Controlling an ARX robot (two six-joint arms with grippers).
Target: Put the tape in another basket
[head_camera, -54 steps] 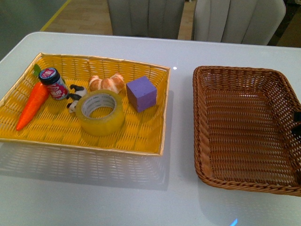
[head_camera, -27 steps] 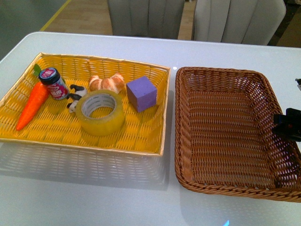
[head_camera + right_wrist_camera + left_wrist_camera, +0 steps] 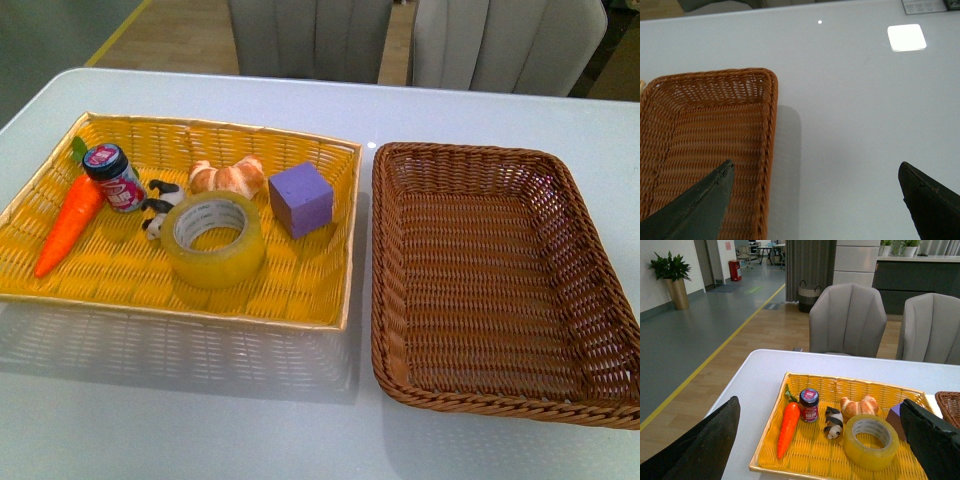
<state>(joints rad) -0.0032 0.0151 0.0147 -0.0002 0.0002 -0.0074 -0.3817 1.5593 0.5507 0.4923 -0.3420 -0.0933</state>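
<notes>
Glossy tape (image 3: 213,240) on woven tray (image 3: 300,282) (wicker basket (image 3: 500,300) beside); left claw (image 3: 819,405), right claw (image 3: 815,164) spread

The tape (image 3: 213,240) lies flat in the tray (image 3: 300,290), open from above. Bare weave lies in front of it and to its left-front. The cube (image 3: 300,198) stands just beside it at the right-rear, leaving a narrow gap. The croissant (image 3: 227,177) sits close behind. The panda (image 3: 157,210) crowds its left-rear rim, perhaps touching. The jar (image 3: 115,177) and carrot (image 3: 68,225) lie further left, apart from it. Between tray and basket (image 3: 388,300) runs only a thin strip of table (image 3: 200,420). The basket's raised walls stand higher than the tray's low rim, and its floor is bare weave throughout. Open table lies beyond its right wall.
</notes>
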